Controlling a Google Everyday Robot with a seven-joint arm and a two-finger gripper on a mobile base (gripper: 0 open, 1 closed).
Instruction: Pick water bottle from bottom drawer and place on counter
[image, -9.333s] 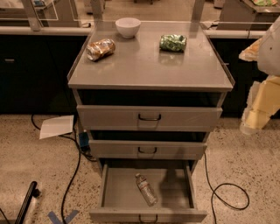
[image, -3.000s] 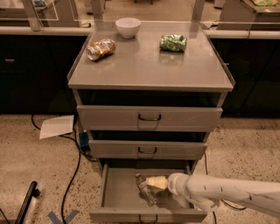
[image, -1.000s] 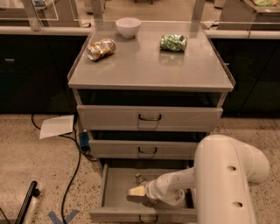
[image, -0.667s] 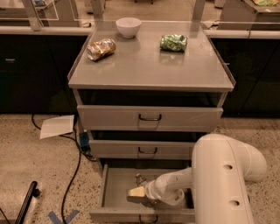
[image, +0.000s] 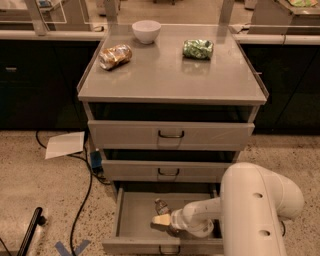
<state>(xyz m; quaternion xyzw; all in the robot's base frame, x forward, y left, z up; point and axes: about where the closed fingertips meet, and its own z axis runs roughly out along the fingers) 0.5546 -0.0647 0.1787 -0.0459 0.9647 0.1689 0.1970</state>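
As the bottom drawer (image: 131, 220) stands open, the water bottle (image: 161, 205) lies inside it, its near end hidden under the gripper (image: 161, 220); whether that gripper clasps it I cannot tell.

1. The white arm (image: 257, 210) reached in from the right of the bottom drawer (image: 134, 216), with its bulky rounded segment in front of the drawer's right end.
2. A slimmer forearm (image: 200, 220) ran leftward from that segment, low over the drawer's tray.
3. The gripper (image: 162, 220) sat inside the drawer near the tray's middle, its pale tip pointing left.
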